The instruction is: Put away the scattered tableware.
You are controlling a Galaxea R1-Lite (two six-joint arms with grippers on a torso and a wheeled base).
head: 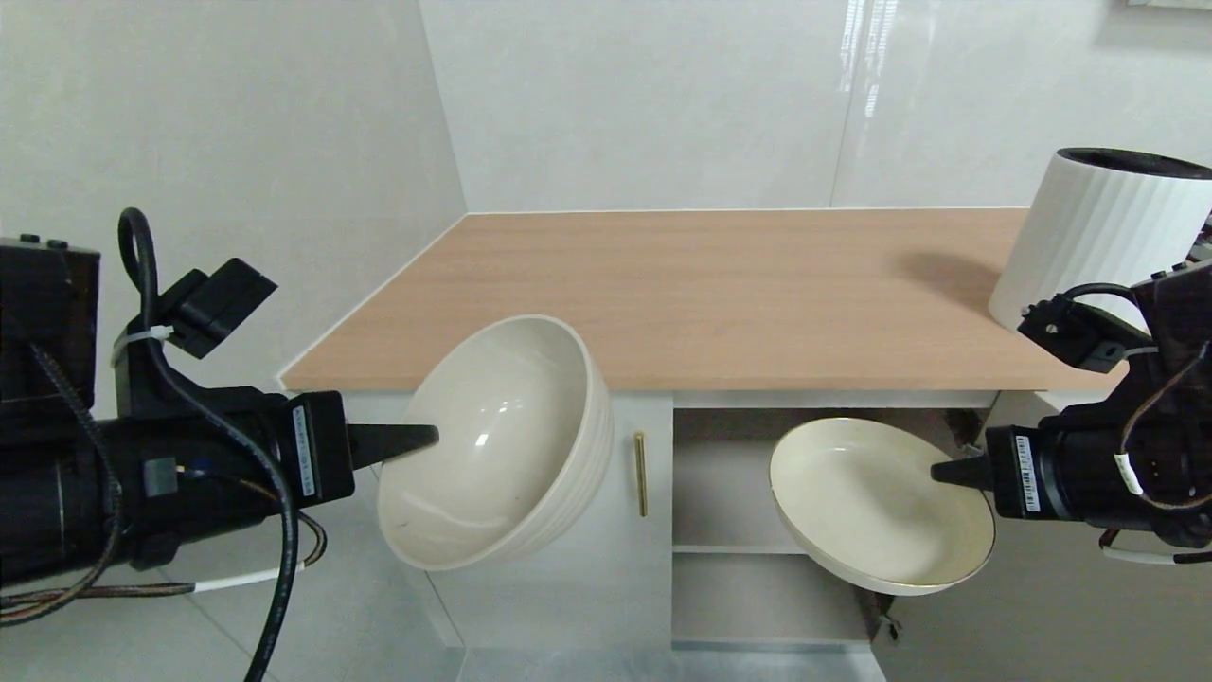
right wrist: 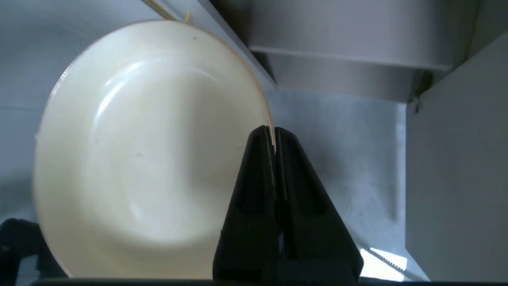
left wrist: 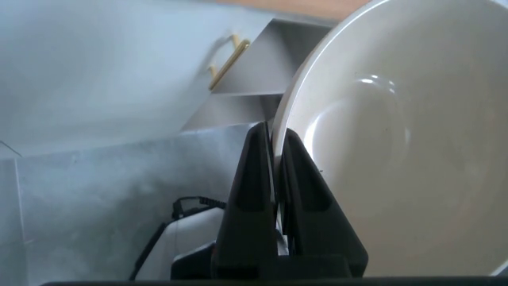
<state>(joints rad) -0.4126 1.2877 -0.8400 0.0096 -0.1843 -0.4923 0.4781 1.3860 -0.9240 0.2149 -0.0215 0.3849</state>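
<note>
1. Two dishes hang in the air below the bench's front edge. The deep ribbed bowl (head: 497, 445) is clamped at its rim by the left gripper (head: 426, 438), in front of the closed cabinet door (head: 625, 568).
2. The shallow gold-rimmed plate (head: 876, 507) is pinched at its rim by the right gripper (head: 942, 471), before the open cabinet shelf (head: 720, 547).
3. The wooden bench (head: 720, 284) carries a white ribbed vessel (head: 1098, 237) at its right end.
</note>
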